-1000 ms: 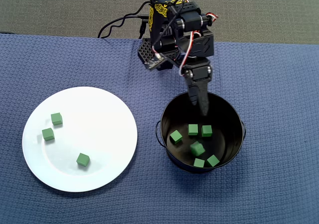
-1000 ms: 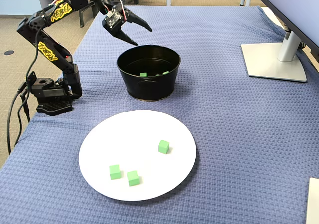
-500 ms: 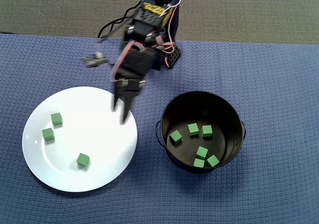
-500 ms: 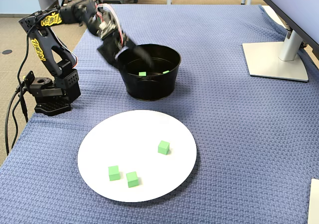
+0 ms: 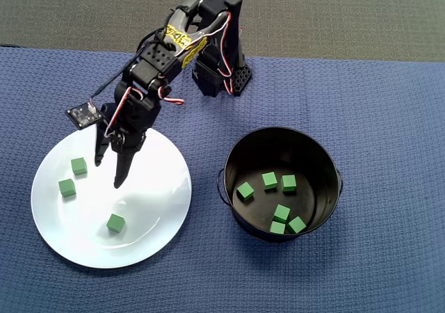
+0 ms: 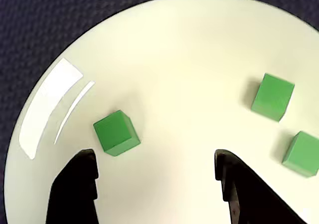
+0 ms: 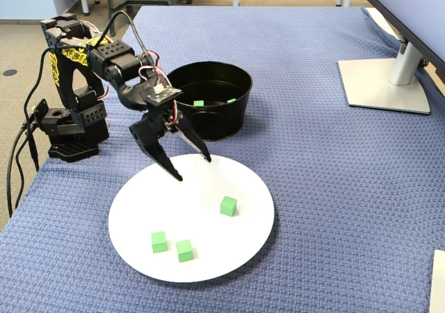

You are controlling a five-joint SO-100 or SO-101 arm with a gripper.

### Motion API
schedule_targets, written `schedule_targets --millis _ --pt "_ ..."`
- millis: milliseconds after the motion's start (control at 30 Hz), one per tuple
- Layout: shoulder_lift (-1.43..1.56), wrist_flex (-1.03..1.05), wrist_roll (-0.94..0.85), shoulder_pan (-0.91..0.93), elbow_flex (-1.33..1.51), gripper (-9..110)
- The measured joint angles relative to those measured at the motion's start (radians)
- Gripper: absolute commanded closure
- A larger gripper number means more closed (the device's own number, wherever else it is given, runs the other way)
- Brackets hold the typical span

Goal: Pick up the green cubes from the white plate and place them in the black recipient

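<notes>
Three green cubes lie on the white plate (image 5: 154,188): a pair (image 5: 78,165) (image 5: 67,187) near its left rim and a single one (image 5: 116,222) lower down. Several more green cubes (image 5: 270,181) rest on the floor of the black recipient (image 5: 331,161). My gripper (image 5: 108,174) hangs open and empty above the plate, between the pair and the single cube. In the wrist view the single cube (image 6: 116,132) sits just ahead of the left fingertip of my gripper (image 6: 154,157). The pair (image 6: 272,96) (image 6: 301,153) lies to the right. The fixed view shows the gripper (image 7: 192,168) over the plate's (image 7: 233,247) far edge.
A blue woven cloth (image 5: 389,118) covers the table. The arm's base (image 7: 69,135) with its cables stands at the table's left in the fixed view. A monitor stand (image 7: 382,83) sits at the far right there. The pot (image 7: 208,115) stands just behind the plate.
The arm has swung from above the pot leftward in the overhead view and come down over the plate, jaws open. The cubes on the plate have not moved.
</notes>
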Motion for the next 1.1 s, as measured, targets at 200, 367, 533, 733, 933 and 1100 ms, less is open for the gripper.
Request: schedule_targets --millis 200,367,533,733,933,1100 --pt "-0.054 -0.031 -0.041 0.0 -0.003 79" --pt "-0.087 -0.031 -0.041 0.0 -0.006 79" --pt "-0.144 -0.089 -0.103 0.0 -0.006 80" --pt "-0.201 -0.235 -0.19 -0.003 -0.006 80" --pt "-0.255 -0.316 -0.219 -0.032 -0.006 81" --pt "-0.265 -0.376 -0.224 -0.069 -0.006 81"
